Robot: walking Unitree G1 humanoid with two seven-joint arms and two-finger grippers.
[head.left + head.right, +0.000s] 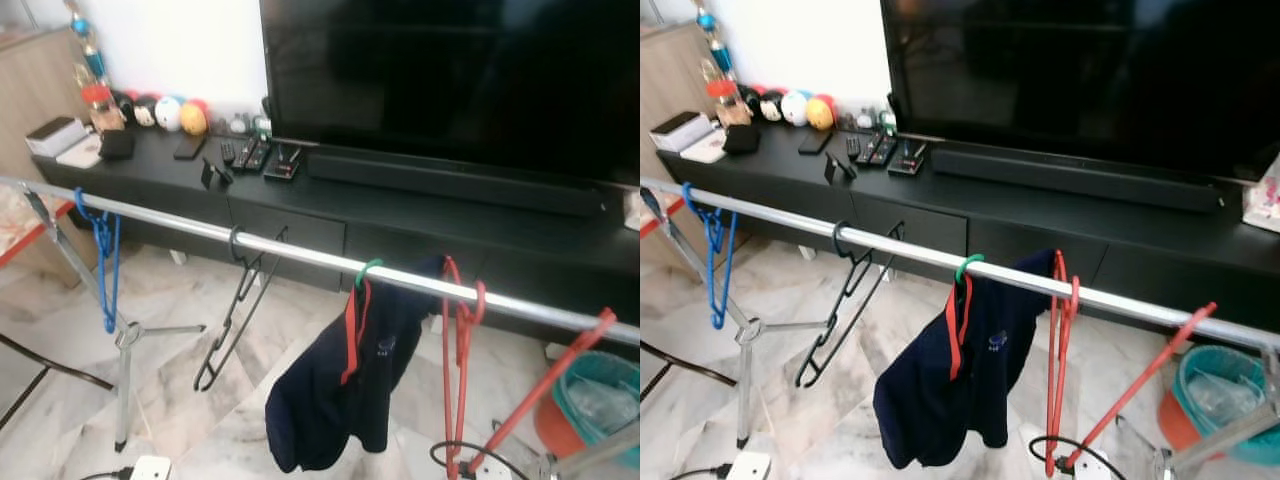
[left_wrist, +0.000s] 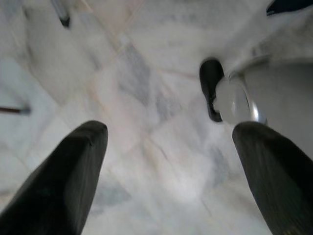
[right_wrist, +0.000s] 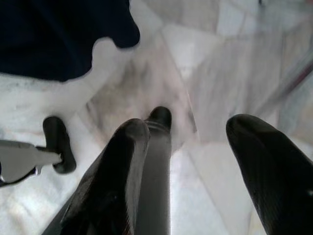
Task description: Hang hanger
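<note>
Overhead, smooth metal rail [image 1: 300, 252], wiry hangers [image 1: 235, 310].

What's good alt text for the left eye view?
A silver clothes rail crosses the frame, holding a blue hanger, a black hanger, a green-hooked hanger with a navy shirt and red hangers. Behind stands a black TV console under a large TV.
</note>
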